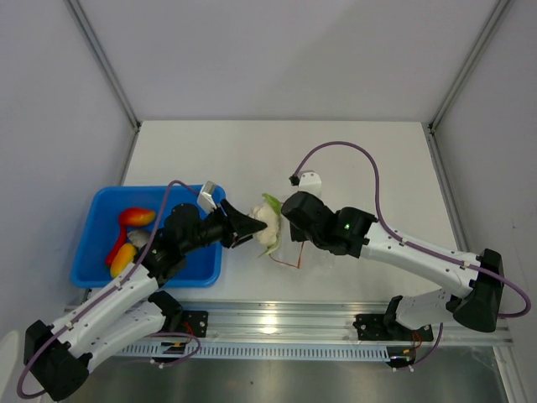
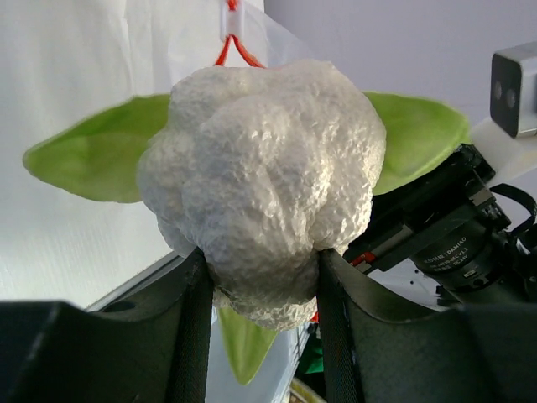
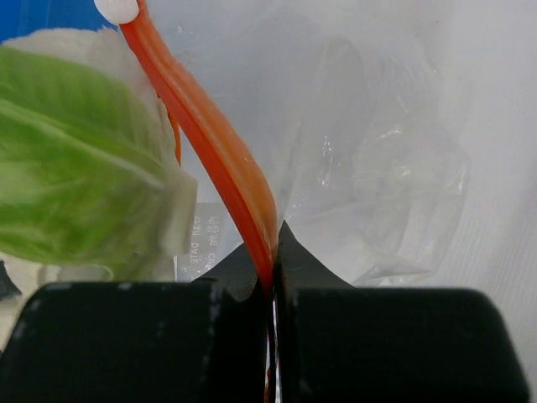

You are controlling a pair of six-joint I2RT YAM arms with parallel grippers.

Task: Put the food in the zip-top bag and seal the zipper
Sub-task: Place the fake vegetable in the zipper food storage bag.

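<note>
My left gripper grips the white cauliflower with green leaves, holding it at the mouth of the clear zip-top bag. The cauliflower shows in the top view between both grippers. My right gripper is shut on the red zipper strip, holding the bag's mouth edge up; its jaws pinch the strip. The white slider sits at the strip's end. More food, a red-orange fruit and a yellow piece, lies in the blue tray.
The blue tray stands at the left of the white table, beside my left arm. The right arm's purple cable loops over the table's middle. A metal rail runs along the near edge.
</note>
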